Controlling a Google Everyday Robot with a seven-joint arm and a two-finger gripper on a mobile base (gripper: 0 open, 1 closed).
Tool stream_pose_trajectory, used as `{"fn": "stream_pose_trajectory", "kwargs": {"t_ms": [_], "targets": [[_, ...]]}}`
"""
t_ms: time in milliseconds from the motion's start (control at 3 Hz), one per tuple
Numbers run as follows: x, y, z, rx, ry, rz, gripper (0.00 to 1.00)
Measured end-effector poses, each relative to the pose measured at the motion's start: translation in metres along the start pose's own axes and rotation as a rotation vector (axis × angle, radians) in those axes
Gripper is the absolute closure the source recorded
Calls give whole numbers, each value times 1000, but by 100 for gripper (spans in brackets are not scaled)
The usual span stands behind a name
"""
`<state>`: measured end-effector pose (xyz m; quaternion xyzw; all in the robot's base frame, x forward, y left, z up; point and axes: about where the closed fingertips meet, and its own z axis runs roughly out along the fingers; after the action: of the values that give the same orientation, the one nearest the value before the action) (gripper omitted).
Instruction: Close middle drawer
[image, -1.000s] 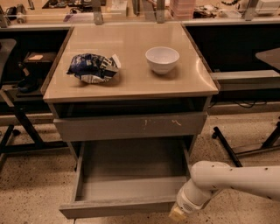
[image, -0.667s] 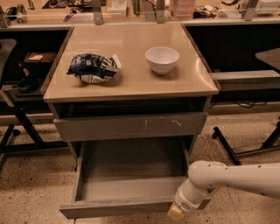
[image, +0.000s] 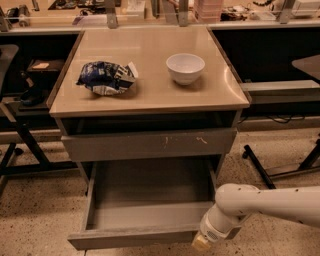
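The middle drawer (image: 150, 215) stands pulled far out of the cabinet. Its grey box interior is empty and its plain flat front (image: 132, 238) faces me at the bottom of the view. My gripper (image: 202, 243) is at the right end of that front, low down, at or touching its corner. Only its pale tip shows below the white wrist (image: 222, 225). The white arm (image: 280, 202) comes in from the right edge.
Above the open drawer is a grey drawer front with pale orange scratch marks (image: 150, 144). On the cabinet top (image: 150, 95) lie a blue-and-white chip bag (image: 106, 77) and a white bowl (image: 185, 67). Black table legs stand left (image: 25, 145) and right (image: 260, 165).
My arm and gripper have edged slightly to the left along the drawer front's right end. The drawer looks as far out as before.
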<state>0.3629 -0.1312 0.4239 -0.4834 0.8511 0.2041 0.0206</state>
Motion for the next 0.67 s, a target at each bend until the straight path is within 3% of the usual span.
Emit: {"fn": "stream_pose_trajectory", "kwargs": {"t_ms": [667], "targets": [[0, 0, 0, 0, 0, 0, 13]]}}
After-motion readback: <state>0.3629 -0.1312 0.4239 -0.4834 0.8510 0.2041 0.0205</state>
